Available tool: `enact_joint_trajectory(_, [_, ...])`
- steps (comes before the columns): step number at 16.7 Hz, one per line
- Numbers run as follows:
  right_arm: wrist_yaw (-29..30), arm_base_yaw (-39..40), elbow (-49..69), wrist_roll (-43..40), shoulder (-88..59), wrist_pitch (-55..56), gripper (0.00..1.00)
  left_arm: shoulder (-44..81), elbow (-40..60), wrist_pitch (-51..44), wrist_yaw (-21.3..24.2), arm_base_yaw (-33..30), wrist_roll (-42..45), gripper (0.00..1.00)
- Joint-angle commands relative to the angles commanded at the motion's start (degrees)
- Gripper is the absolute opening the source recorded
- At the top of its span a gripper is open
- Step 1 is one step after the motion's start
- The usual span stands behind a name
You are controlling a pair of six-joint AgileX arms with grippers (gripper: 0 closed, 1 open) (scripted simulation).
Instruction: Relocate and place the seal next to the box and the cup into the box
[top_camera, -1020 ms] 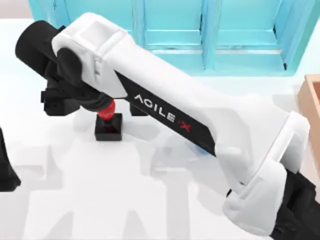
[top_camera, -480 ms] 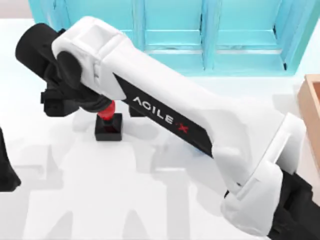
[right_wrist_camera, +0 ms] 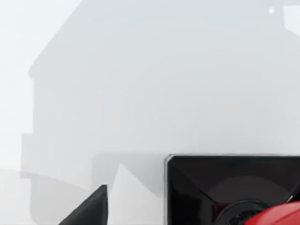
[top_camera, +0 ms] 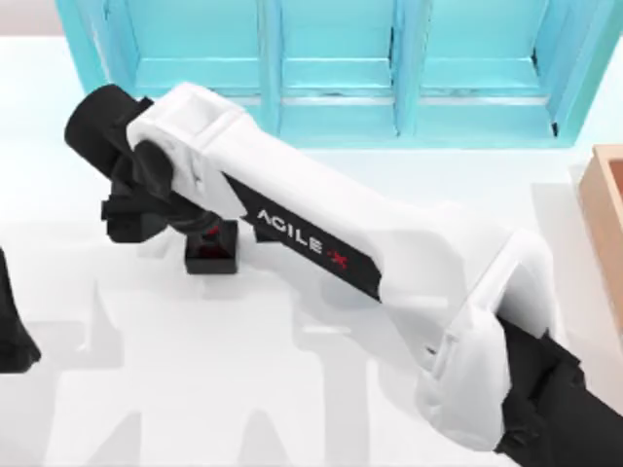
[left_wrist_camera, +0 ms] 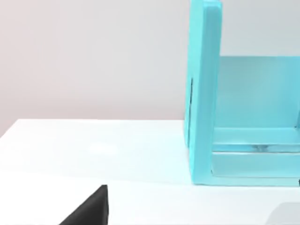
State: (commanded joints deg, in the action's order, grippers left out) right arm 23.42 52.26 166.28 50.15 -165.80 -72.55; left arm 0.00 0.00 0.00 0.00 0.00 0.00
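My right gripper (top_camera: 200, 226) sits directly above the seal (top_camera: 212, 255), which stands upright near the worktop's left rear; whether it is wide or narrow I cannot tell.

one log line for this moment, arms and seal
right gripper: over seal, knob under wrist | seal: upright on table, left side | left arm: parked, left edge | box: right edge

1. You get bright, even light across the white table (top_camera: 292, 409).
2. Soft grey shadows spread beneath your right arm (top_camera: 389, 272).
3. The seal (right_wrist_camera: 234, 192) base looks glossy.
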Motion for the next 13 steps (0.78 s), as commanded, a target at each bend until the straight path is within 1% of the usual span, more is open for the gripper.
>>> enact_joint_trajectory(1, [0.0,0.0,0.0,0.0,0.0,0.0,1.0,0.0,0.0,0.0,0.0,0.0,0.0,1.0])
enact_joint_trajectory(13, [0.0,0.0,0.0,0.0,0.0,0.0,0.1,0.0,0.0,0.0,0.0,0.0,0.0,1.0])
